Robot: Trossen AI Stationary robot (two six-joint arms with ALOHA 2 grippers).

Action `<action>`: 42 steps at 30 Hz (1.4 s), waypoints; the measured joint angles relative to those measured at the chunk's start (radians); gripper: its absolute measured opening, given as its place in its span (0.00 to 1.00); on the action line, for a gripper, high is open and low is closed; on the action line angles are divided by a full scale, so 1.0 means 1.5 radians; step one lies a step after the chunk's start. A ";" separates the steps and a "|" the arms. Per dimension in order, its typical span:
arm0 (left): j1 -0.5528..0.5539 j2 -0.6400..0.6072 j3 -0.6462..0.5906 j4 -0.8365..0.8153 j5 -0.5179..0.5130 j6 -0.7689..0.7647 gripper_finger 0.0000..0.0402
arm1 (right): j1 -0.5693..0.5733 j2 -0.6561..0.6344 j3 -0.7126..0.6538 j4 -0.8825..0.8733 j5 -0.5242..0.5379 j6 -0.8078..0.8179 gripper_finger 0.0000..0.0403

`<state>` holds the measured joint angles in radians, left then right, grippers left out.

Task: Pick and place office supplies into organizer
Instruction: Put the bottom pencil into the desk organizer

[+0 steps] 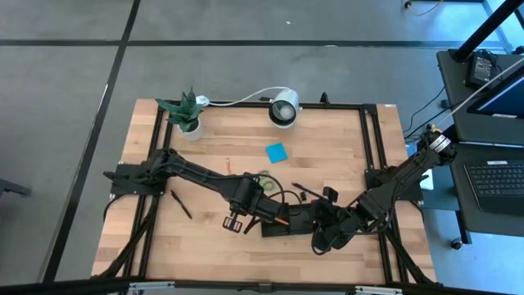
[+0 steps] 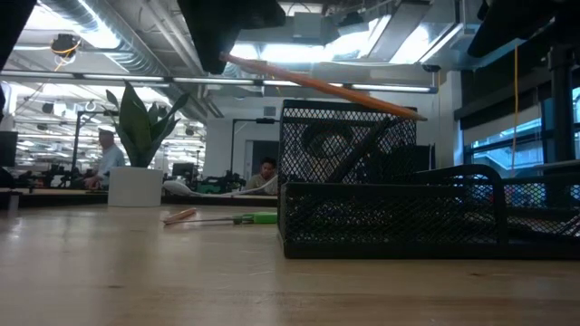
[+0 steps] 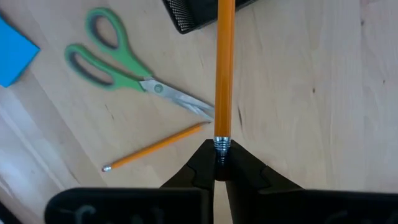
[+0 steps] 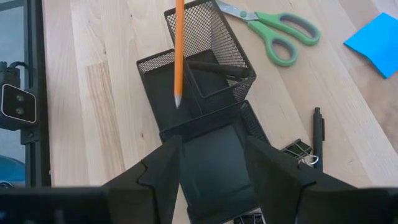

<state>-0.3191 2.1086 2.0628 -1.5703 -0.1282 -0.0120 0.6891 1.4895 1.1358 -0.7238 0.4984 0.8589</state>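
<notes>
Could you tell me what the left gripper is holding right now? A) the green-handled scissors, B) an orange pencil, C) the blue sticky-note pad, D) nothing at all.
B: the left gripper is shut on the eraser end of an orange pencil, whose tip hangs over the black mesh organizer, while the scissors and the sticky-note pad lie on the table.

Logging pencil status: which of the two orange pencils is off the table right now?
The orange pencil clamped at its eraser end by the left gripper, pointing over the organizer. The other pencil lies flat beside the scissors.
</notes>
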 joint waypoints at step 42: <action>0.022 -0.049 -0.008 -0.001 0.011 -0.050 0.03 | 0.000 0.000 0.000 -0.001 0.000 0.003 0.44</action>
<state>-0.2855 2.0357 2.0514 -1.5711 -0.1122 -0.0877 0.6891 1.4891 1.1355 -0.7246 0.4978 0.8627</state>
